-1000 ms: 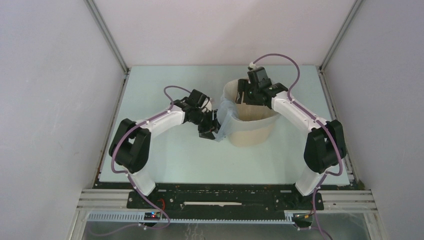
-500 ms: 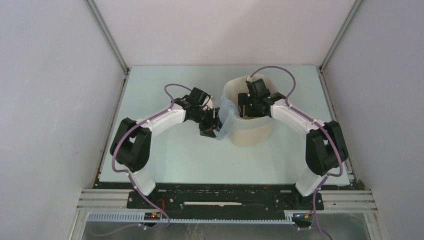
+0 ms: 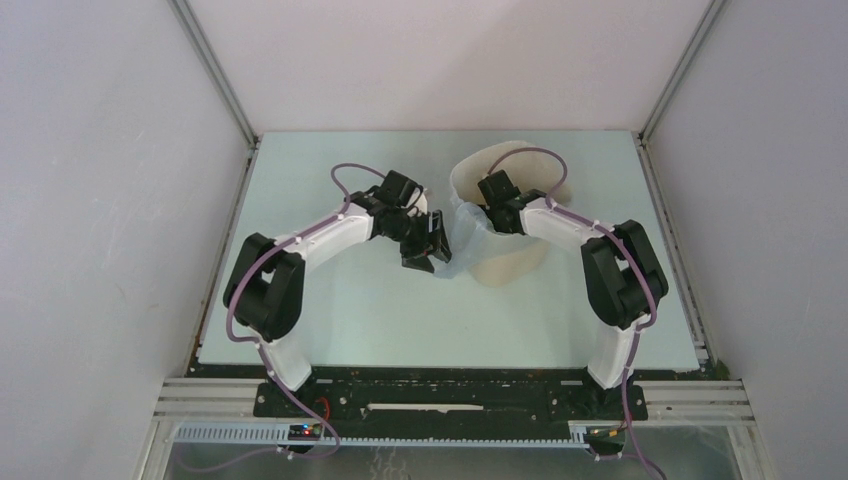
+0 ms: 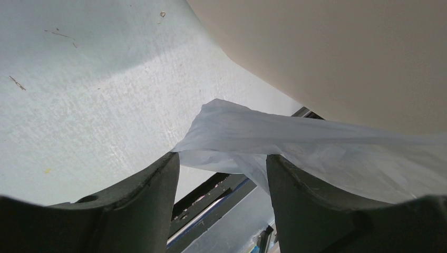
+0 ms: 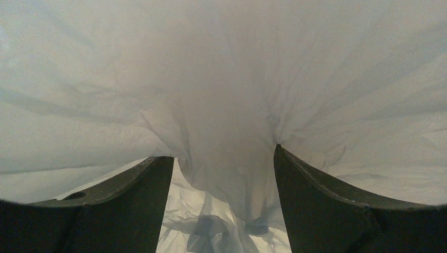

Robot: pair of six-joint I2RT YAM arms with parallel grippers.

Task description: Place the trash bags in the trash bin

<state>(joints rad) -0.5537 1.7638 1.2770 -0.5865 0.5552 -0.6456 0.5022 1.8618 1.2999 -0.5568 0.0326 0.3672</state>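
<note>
1. Top view, and the trash bin (image 3: 515,262) stands right of centre on the pale green table (image 3: 330,300), its cream wall facing the arms.
2. The trash bag (image 3: 462,232), thin and pale blue, spills over the bin's left rim and hangs down the outside of that wall. The rest of it lies inside the bin.
3. The left gripper (image 3: 432,243) sits just left of the bin, raised against the hanging flap.
4. Left wrist view: that gripper (image 4: 221,158) has its two dark fingers (image 4: 137,205) well apart. The bag (image 4: 295,142) stretches across the gap at their tips, and nothing here is pinched.
5. In the same view, the bin wall (image 4: 342,58) fills the upper right and the table (image 4: 79,95) the upper left.
6. Over to the right gripper (image 3: 492,195): it reaches over the rim and down into the bin's mouth, at the left side of the opening.
7. Right wrist view: this gripper (image 5: 224,153) is spread wide too. Crinkled bag film (image 5: 221,79) covers the whole frame and bunches into folds between the fingers (image 5: 327,205), but the jaws are not closed on it.
</note>
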